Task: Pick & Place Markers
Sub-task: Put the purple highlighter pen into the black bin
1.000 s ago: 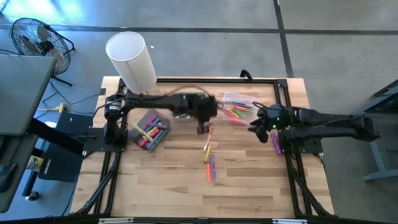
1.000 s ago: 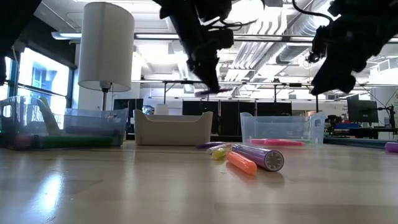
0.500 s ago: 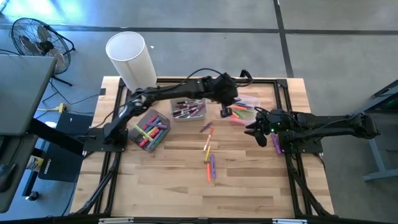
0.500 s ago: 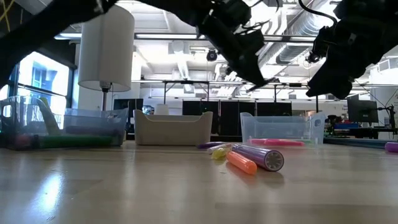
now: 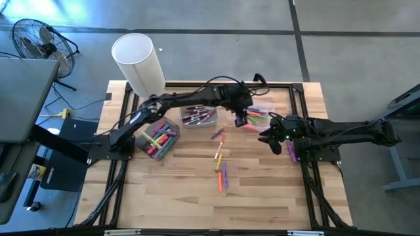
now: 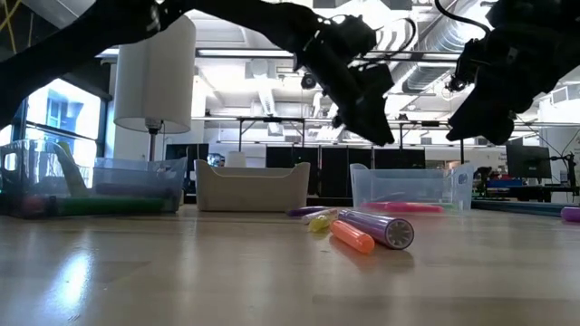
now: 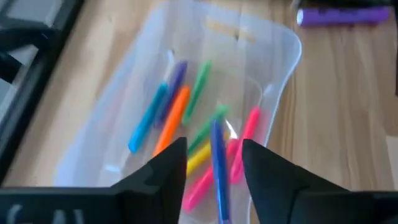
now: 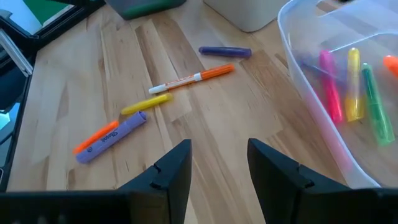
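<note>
Left end effector [image 7: 213, 163] over clear bin [image 7: 273, 68], fingers apart, blue marker [image 7: 217, 168] between them, lengthwise; grip uncertain.

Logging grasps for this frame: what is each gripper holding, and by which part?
Left gripper, over the clear bin, has a blue marker between its jaws, mid-barrel; firm grip unclear. Right gripper holds nothing.

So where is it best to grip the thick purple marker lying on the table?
The purple marker lies flat, with an orange marker close alongside. Probably best to come straight down from above and close the fingers across its middle, near the free cap end, clear of the orange one.
</note>
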Robot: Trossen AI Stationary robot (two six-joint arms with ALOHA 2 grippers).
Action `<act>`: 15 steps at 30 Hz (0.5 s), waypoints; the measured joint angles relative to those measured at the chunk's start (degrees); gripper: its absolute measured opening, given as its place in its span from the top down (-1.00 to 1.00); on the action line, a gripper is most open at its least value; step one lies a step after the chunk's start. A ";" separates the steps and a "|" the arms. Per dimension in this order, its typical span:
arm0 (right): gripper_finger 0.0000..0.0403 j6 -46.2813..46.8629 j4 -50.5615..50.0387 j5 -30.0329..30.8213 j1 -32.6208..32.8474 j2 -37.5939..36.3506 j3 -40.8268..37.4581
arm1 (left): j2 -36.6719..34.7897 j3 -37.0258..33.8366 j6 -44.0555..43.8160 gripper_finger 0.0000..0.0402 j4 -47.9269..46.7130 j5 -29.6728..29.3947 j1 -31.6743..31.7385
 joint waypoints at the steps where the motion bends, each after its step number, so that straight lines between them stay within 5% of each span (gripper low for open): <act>1: 0.28 0.02 0.11 0.06 0.00 0.00 0.00 | -0.06 0.06 -0.01 0.21 0.37 -0.38 0.00; 9: 0.28 0.02 2.63 0.08 0.00 0.02 0.00 | -0.28 7.14 -6.27 0.12 -10.61 0.06 -0.36; 15: 0.28 -0.22 2.90 0.14 0.00 0.02 0.00 | -1.87 7.33 -11.71 0.29 -14.64 8.13 -3.28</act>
